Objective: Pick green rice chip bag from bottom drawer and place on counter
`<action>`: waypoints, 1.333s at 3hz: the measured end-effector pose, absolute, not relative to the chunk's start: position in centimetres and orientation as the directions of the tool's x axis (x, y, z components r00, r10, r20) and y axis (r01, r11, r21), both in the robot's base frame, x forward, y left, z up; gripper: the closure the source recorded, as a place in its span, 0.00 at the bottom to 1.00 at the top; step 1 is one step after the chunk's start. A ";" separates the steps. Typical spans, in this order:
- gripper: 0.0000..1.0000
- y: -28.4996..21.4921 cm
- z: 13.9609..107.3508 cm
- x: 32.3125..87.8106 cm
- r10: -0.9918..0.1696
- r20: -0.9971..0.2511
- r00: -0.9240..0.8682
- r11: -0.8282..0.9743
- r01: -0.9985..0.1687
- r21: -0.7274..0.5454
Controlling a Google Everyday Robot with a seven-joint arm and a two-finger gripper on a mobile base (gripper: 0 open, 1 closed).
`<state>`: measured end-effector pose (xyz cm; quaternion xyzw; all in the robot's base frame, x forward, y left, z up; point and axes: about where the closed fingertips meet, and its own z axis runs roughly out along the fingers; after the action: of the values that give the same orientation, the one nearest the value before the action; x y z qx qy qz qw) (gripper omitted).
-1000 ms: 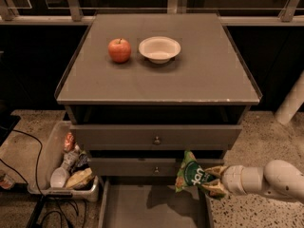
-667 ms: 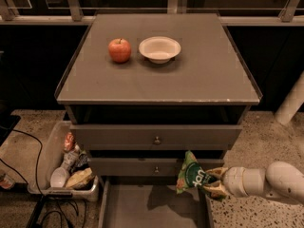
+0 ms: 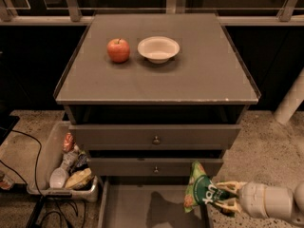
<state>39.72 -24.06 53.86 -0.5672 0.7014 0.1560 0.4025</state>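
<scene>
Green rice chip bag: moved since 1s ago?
Yes. The bag, in the pincer at the right of the bottom drawer, shifted down and right relative to the middle drawer's knob.

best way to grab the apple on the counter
Probably from above, pinching across the round middle of the apple: it sits upright, stem up, with the bowl close beside. The end effector is low by the bottom drawer, holding the green rice chip bag.
</scene>
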 end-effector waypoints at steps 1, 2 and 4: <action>1.00 -25.2 60.2 38.4 -0.676 -0.734 0.070 0.277 -0.899 -0.340; 1.00 -26.7 68.6 39.5 -0.681 -0.717 0.147 0.269 -0.861 -0.432; 1.00 -26.8 82.6 42.2 -0.724 -0.648 0.235 0.223 -0.810 -0.543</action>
<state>42.20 -26.80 82.56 -0.6217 0.6169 0.0446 0.4806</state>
